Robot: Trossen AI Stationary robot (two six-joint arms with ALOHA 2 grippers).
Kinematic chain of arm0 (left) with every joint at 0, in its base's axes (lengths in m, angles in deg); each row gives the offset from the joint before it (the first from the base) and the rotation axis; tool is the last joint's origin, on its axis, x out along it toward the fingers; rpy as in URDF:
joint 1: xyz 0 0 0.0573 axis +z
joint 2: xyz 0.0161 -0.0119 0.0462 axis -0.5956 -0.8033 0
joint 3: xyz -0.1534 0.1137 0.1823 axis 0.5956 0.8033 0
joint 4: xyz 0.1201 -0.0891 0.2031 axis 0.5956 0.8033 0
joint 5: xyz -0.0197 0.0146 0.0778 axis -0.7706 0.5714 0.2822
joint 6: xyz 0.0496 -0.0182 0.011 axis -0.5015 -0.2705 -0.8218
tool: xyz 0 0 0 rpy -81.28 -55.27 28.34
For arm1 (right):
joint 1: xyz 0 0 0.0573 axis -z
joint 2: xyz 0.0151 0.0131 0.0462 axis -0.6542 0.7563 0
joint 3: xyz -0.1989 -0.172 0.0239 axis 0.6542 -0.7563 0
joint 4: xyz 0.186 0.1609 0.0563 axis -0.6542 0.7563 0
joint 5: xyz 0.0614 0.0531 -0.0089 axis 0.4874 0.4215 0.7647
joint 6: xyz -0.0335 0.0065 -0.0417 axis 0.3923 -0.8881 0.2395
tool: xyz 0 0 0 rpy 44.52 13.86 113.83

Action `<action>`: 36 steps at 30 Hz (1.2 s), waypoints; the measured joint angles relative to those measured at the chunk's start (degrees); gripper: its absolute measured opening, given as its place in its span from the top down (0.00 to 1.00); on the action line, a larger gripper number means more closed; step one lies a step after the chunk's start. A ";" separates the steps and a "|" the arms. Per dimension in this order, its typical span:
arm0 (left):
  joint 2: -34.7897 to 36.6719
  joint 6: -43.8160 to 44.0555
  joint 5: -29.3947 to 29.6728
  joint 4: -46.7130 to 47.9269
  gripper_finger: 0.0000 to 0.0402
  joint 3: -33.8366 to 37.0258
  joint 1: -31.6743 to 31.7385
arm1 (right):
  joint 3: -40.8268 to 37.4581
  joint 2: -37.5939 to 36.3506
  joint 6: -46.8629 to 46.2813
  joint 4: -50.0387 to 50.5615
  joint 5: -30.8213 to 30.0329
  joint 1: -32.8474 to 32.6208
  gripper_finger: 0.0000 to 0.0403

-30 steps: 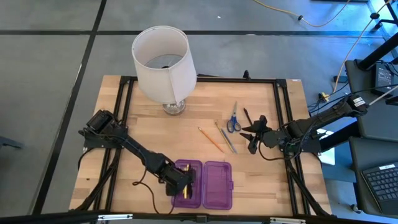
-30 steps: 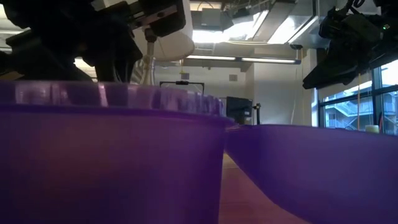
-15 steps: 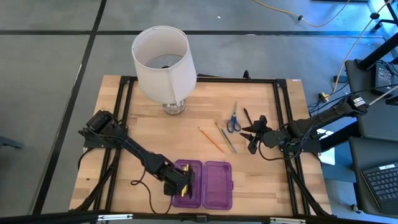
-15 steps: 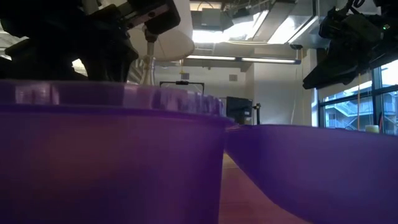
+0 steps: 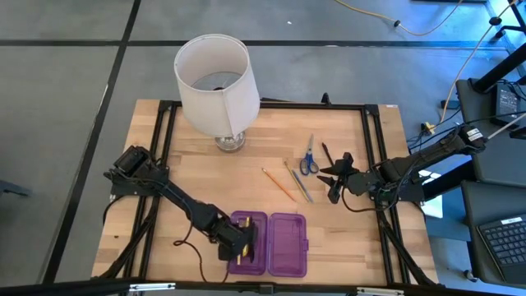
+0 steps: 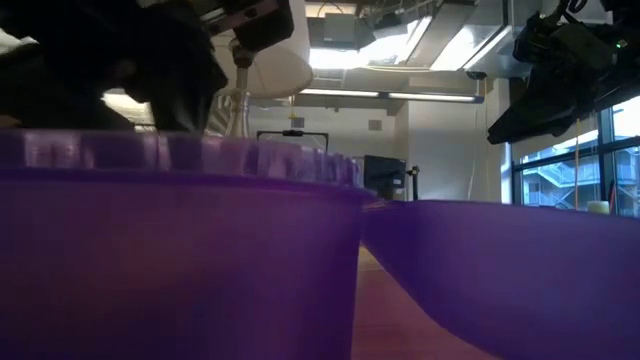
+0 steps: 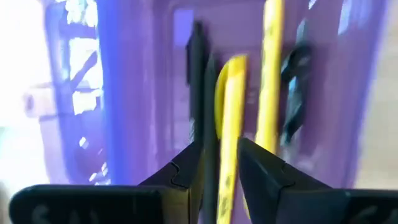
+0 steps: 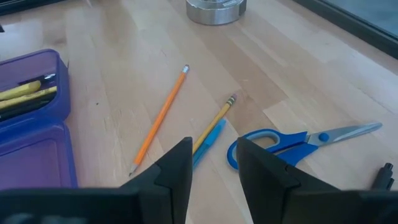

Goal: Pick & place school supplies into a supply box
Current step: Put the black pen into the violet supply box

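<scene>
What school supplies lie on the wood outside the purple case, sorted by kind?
Pencils: 2 (orange pencil, yellow pencil)
Pens: 2 (blue pen, dark pen)
Scissors: 1
Total: 5

Even, soft light fills the overhead view, with faint shadows on the pale wooden table (image 5: 246,197). The table-level view is backlit by bright ceiling panels at twelve o'clock; the translucent purple plastic case (image 6: 180,260) looms blurred. The left wrist view is smeared, overexposed at nine o'clock.
</scene>
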 joint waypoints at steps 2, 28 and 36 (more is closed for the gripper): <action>0.00 0.46 5.47 0.02 0.77 0.00 -0.04 | 0.00 0.00 -0.10 -0.01 0.00 -0.01 0.68; 36.28 63.44 -1.43 -23.06 0.77 23.13 6.20 | 19.93 12.73 -6.46 36.96 16.96 31.38 0.68; 44.76 71.65 1.63 -52.62 0.77 43.77 6.29 | 19.93 20.83 -2.95 36.91 19.50 34.04 0.68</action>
